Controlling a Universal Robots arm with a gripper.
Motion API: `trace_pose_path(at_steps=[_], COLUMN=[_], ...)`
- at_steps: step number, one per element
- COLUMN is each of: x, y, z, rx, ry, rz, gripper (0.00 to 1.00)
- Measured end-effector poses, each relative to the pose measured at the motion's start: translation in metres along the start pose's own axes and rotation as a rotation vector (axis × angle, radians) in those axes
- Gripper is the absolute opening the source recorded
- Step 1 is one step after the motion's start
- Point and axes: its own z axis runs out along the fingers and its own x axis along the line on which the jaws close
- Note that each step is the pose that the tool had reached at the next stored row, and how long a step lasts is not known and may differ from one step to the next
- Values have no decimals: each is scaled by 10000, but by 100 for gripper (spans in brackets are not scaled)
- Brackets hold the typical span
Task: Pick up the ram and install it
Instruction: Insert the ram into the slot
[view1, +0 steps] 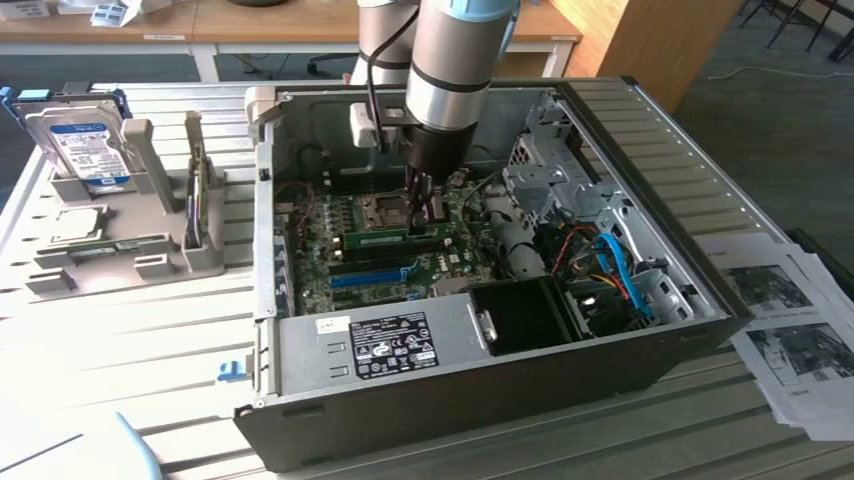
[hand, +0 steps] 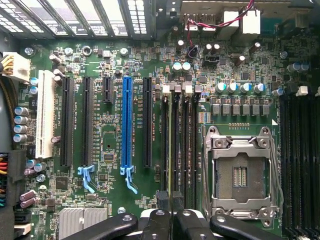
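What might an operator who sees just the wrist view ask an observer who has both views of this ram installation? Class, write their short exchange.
Operator: I see the ram as a thin edge among black slots. How does it sit?
Observer: From the exterior view its green face shows. It stands along a slot, with the gripper closed on one end.
Operator: What is outside the case?
Observer: A hard drive stands upright in a grey rack, on the exterior view's left of the case.

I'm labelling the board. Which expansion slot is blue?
The long blue slot, standing between two black slots; every other expansion slot is black, apart from the white slot at the row's end.
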Motion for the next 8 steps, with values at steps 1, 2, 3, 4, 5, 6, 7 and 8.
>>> trace_pose_path(at_steps=[1,2,3,4,5,6,7,8], x=[0,0,0,0,0,0,0,1], y=[2,5,7,8,7,8,8,8], z=[0,1,1,1,1,1,1,3], rx=[0,0,0,1,2,1,1,0], ry=[0,-1,-1,-1,0,0,0,0], rz=[1,2,2,0,-1,-1,-1,-1], gripper=[11,11,11,11,11,11,11,11])
